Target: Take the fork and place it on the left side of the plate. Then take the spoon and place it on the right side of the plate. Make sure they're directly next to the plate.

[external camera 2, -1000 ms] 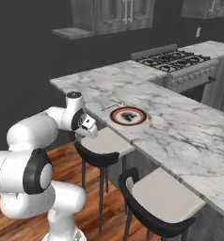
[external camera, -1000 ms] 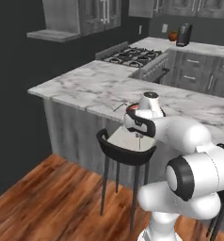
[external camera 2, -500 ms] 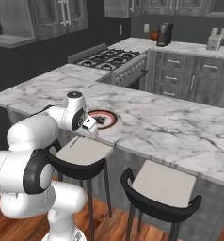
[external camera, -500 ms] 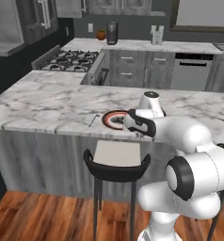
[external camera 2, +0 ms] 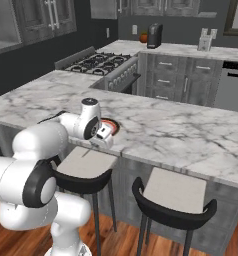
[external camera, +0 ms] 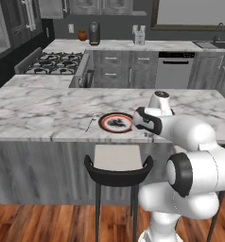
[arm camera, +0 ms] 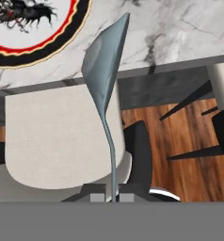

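My gripper [arm camera: 113, 195] is shut on the handle of the spoon [arm camera: 102, 61], whose grey bowl reaches over the counter's front edge just right of the plate [arm camera: 48, 47]. The plate [external camera: 115, 122] has a red-orange rim and a dark centre, and it lies near the front edge of the marble counter. The fork [external camera: 91, 123] lies as a thin line on the counter just left of the plate. The gripper [external camera: 145, 130] hangs at the plate's right side. From the right base view, the gripper [external camera 2: 102, 138] covers part of the plate [external camera 2: 112, 125].
A black stool with a pale seat [external camera: 116, 158] stands under the counter below the plate, and a second stool [external camera 2: 172, 192] stands to its right. The marble counter [external camera: 48, 113] stretches left and right. A stove [external camera: 55, 63] and a coffee machine [external camera: 94, 33] sit at the back.
The whole scene has shifted as the base drove round to face the counter's front. The gripper stays shut on the spoon beside the plate.
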Tool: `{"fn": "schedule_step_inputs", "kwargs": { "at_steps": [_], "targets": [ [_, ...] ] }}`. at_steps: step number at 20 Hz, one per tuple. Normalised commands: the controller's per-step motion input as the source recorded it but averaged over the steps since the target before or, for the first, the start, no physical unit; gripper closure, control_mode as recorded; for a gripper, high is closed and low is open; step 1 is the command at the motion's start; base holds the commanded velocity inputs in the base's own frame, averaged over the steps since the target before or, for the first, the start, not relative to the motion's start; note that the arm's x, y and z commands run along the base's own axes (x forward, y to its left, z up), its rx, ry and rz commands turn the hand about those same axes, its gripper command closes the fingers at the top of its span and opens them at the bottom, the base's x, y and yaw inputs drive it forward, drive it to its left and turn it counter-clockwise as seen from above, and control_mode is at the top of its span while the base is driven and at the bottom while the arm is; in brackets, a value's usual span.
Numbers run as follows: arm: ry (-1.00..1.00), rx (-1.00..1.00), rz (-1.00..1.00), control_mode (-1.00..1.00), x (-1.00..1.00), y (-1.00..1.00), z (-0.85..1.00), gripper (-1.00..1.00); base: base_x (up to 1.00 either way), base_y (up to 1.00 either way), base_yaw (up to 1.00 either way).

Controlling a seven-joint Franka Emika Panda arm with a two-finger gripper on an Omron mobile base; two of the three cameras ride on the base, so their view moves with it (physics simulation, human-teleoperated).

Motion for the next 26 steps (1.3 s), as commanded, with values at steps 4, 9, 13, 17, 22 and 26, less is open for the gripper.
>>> {"fn": "schedule_step_inputs", "kwargs": {
  "at_steps": [4, 9, 13, 17, 22, 26],
  "targets": [
    [0.00, 0.00, 0.00, 1.00, 0.00, 0.00, 0.00, 1.00, 0.00, 0.00, 0.00],
    [0.00, 0.00, 0.00, 1.00, 0.00, 0.00, 0.00, 1.00, 0.00, 0.00, 0.00],
    [0.00, 0.00, 0.00, 1.00, 0.00, 0.00, 0.00, 1.00, 0.00, 0.00, 0.00],
    [0.00, 0.00, 0.00, -1.00, 0.00, 0.00, 0.00, 1.00, 0.00, 0.00, 0.00],
    [0.00, 0.00, 0.00, -1.00, 0.00, 0.00, 0.00, 1.00, 0.00, 0.00, 0.00],
    [0.00, 0.00, 0.00, -1.00, 0.00, 0.00, 0.00, 1.00, 0.00, 0.00, 0.00]
  ]
}}
